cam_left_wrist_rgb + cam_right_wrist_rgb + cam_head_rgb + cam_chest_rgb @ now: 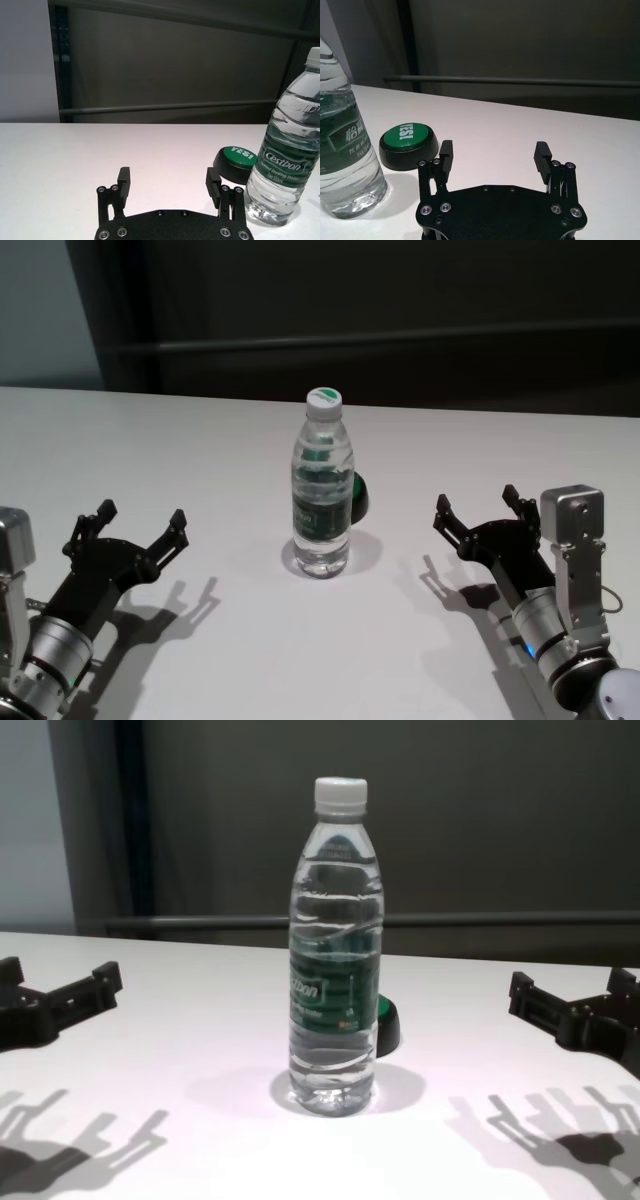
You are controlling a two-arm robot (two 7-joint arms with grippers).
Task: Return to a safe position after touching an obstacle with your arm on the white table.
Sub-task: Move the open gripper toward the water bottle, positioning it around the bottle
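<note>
In the head view, the bottle stands upright at the centre of the frame on the white table, with a green button tucked just behind its right side. The left gripper sits at the lower left and the right gripper at the lower right, both with fingers spread wide and holding nothing. Each is well apart from the bottle, a symmetric stance that reads as the pulled-back, safe pose the task asks for.

In the left wrist view, the 2 fingers fill the lower centre, wide open and empty; the bottle rises along the right edge, with the button just left of its base.

In the right wrist view, the fingers are likewise open at lower centre, the bottle occupies the left edge, and the button lies between it and the near finger.

In the chest view, the bottle stands mid-frame, undisturbed, with the 2 grippers at the far left and far right edges, leaving clear space on both sides so no contact is likely.
</note>
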